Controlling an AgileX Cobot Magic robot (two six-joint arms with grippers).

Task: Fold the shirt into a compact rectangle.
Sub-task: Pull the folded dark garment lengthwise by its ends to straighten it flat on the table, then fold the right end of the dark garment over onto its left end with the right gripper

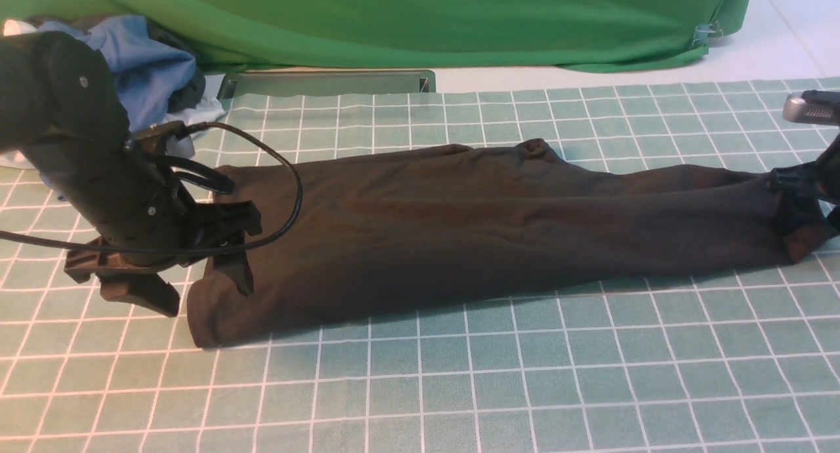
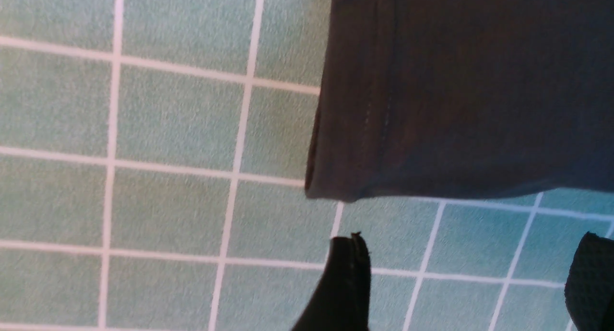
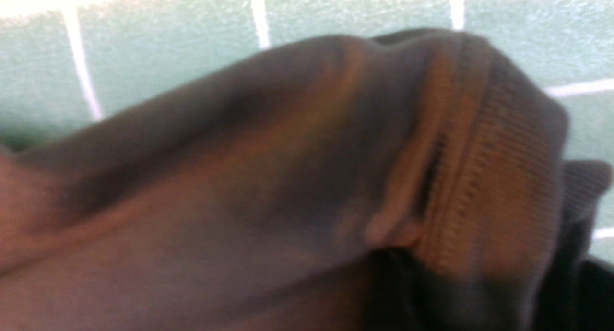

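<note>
Front view: the shirt lies on the checked mat as a long, narrow band. Its long axis runs across the table from the robot's left to its right, and the right end sits slightly farther from the robot.

Handling: the fabric is a soft, limp knit. It is judged light, with no stiffness of its own, so any unsupported length will sag and wrinkle. Take hold at the two ends, close to the corners, where the stitched hem and the ribbed edge give thicker, firmer material. Pinch all the layers together.

Left gripper: the jaws stand apart and hold nothing. The left wrist view shows bare mat between the fingertips, with the hemmed corner just beyond them.

Right gripper: it is at the shirt's right end, with the bunched ribbed cloth filling the right wrist view. Whether the jaws are clamped on the cloth cannot be determined.
</note>
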